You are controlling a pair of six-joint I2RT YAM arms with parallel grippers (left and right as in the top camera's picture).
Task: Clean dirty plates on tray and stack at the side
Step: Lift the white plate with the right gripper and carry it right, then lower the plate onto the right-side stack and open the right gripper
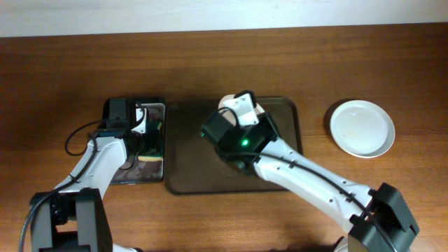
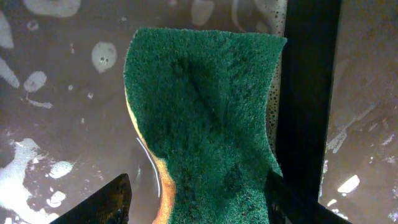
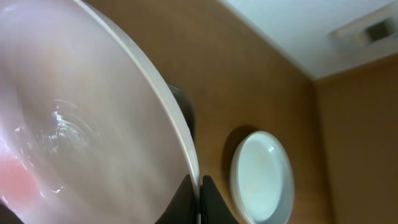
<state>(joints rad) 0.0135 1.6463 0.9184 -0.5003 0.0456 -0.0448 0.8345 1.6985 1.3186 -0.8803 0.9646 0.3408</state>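
1. The pinkish plate (image 3: 93, 124) hangs over the brown tray (image 1: 189, 168) at the centre of the overhead frame. From above it is mostly hidden under the arm's wrist, so its tilt cannot be told.
2. In the right wrist view the plate fills the left half of the frame. Its rim sweeps from the upper left down to the bottom centre, and its hollow face is wet and shiny, with a faint pink blur at the lower left.
3. The right hand (image 3: 200, 186) is clamped on that rim, with one dark finger on each side of the plate's edge and hardly any gap between them.
4. A white plate (image 1: 362, 128) lies flat on the table (image 1: 70, 70) at the right of the overhead frame, well apart from the brown tray, face up.
5. The brown tray's long axis runs left to right in the overhead frame. The black tray (image 1: 143, 175) sits just beside its left edge, with its long axis running top to bottom.
6. The left hand (image 2: 196, 186) is over the black tray, whose floor is wet and flecked with foam.
7. The sponge (image 2: 205, 112) stands between the fingers (image 2: 99, 205), its long axis top to bottom in the left wrist view. Its green face is towards the camera, with yellow showing along its lower left edge.
8. Whether the left hand is gripping the sponge cannot be told. The sponge's right edge meets one finger, and a sliver of gap shows at the other.
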